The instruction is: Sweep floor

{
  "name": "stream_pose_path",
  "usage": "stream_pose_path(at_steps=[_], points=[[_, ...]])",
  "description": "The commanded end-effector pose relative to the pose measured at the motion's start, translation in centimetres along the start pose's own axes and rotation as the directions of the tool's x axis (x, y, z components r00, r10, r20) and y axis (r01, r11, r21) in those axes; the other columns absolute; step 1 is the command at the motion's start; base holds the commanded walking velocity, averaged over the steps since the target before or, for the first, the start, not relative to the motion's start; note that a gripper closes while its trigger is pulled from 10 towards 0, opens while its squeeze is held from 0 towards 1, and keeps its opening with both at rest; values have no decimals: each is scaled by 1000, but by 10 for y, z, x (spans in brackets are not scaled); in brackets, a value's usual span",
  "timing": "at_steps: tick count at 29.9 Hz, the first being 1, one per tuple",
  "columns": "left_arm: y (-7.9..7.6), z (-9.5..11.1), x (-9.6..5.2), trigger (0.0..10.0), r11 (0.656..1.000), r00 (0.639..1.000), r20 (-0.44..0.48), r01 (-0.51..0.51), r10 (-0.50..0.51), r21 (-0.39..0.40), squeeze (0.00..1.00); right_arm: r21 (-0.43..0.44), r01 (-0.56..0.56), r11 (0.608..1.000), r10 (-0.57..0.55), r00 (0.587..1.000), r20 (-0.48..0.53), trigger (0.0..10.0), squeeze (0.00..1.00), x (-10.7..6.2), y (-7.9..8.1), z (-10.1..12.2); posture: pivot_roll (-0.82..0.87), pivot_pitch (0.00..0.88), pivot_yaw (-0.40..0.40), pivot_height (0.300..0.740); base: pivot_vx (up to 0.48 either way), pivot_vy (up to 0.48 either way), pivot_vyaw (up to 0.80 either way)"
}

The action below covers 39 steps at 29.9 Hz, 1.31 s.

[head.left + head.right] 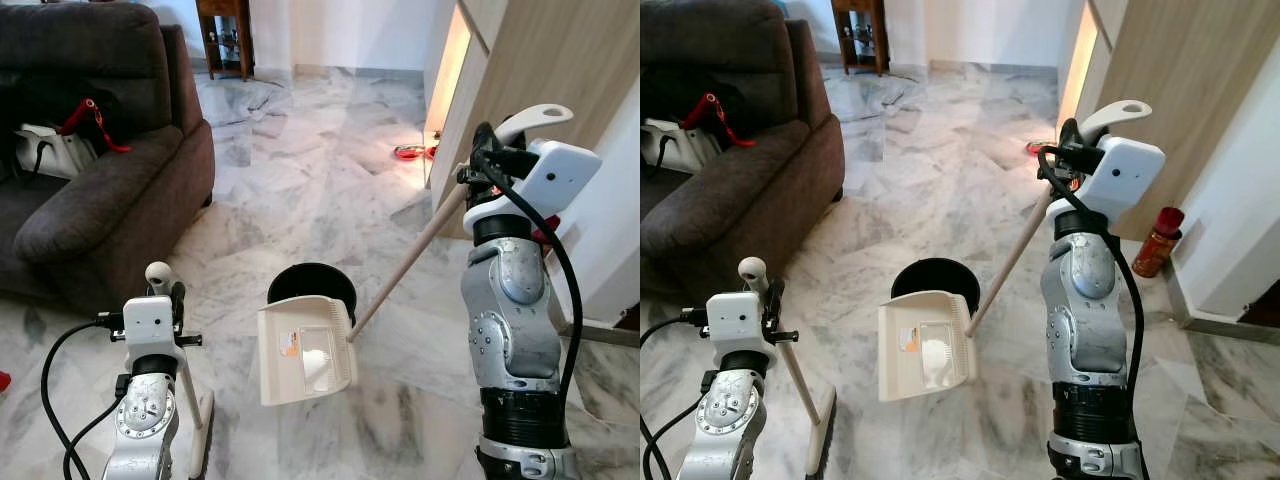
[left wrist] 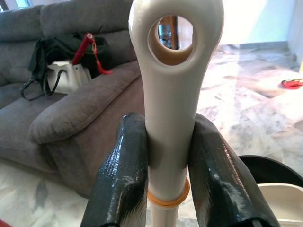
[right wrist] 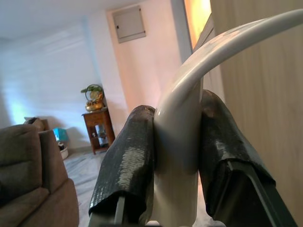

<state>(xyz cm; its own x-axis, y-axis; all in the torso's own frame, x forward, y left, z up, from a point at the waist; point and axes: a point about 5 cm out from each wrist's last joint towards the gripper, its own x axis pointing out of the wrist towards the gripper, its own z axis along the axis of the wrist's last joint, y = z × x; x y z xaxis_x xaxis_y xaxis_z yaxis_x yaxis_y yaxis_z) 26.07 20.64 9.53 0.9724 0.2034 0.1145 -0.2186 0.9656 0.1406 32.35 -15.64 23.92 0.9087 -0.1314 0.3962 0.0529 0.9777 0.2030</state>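
Observation:
A cream dustpan (image 1: 305,350) hangs tilted over a round black bin (image 1: 312,282) on the marble floor, with a little white debris inside it. Its long pale handle (image 1: 410,260) slants up to my right gripper (image 3: 175,156), which is shut on the handle's curved top at chest height. My left gripper (image 2: 170,156) is shut on the cream broom handle (image 1: 158,272) just below its hanging hole. The broom's shaft runs down to the broom head (image 1: 820,440) on the floor at my lower left.
A dark brown sofa (image 1: 100,190) with a white bag (image 1: 50,150) on it stands to the left. A wooden cabinet wall (image 1: 540,70) rises on the right, a red bottle (image 1: 1157,242) at its foot. A small red item (image 1: 408,153) lies farther off. Open marble floor stretches ahead.

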Motion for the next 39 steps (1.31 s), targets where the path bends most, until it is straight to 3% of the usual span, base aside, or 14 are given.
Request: stream_pose_path(at_steps=[1,27,30,39], points=[[2,11,4,10000,1000,999,50,-12,11,12,0,43,-23,999,19,997,80,10000,0,3,7,16,16,0,-3,740,364,0,0],[2,12,6,10000,1000,998,56,-18,18,6,0,89,-46,995,39,996,85,10000,0,4,12,18,18,0,-5,740,369,0,0],[2,12,8,10000,1000,998,55,-24,23,5,0,109,-92,990,83,993,87,10000,0,4,20,17,24,0,-9,740,368,0,0],[2,13,10,10000,1000,998,58,-26,26,2,0,125,-104,987,95,992,82,10000,0,3,22,16,27,0,-10,740,365,0,0]])
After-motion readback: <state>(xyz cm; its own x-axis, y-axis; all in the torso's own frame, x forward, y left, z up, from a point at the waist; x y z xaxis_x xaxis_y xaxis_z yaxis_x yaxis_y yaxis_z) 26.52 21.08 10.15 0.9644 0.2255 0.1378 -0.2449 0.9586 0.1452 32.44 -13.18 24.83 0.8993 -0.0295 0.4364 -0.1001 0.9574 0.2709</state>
